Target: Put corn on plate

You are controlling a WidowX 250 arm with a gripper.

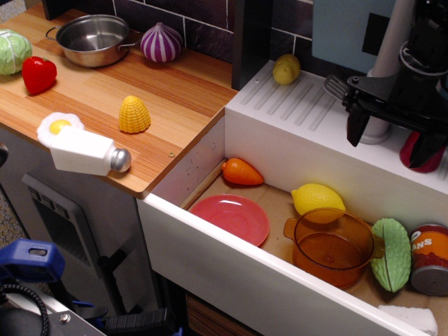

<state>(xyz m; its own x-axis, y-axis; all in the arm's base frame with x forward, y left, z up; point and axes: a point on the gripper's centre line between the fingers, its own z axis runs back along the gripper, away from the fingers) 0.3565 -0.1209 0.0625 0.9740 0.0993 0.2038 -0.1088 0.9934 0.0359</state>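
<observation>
The corn (134,115) is a small yellow bumpy cone standing on the wooden counter, left of the sink. The plate (231,218) is a round pink-red plate lying flat and empty in the sink's left part. My gripper (392,136) is black, at the upper right above the white drainboard, far from both. Its two fingers (357,122) point down with a wide gap between them, holding nothing.
In the sink lie an orange carrot (241,172), a lemon (317,198), a transparent orange pot (333,248), a green vegetable (391,254) and a can (429,257). On the counter are a salt shaker (87,154), fried egg (59,126), red pepper (38,74), steel pot (93,39), purple onion (161,43). A potato (286,69) sits on the drainboard.
</observation>
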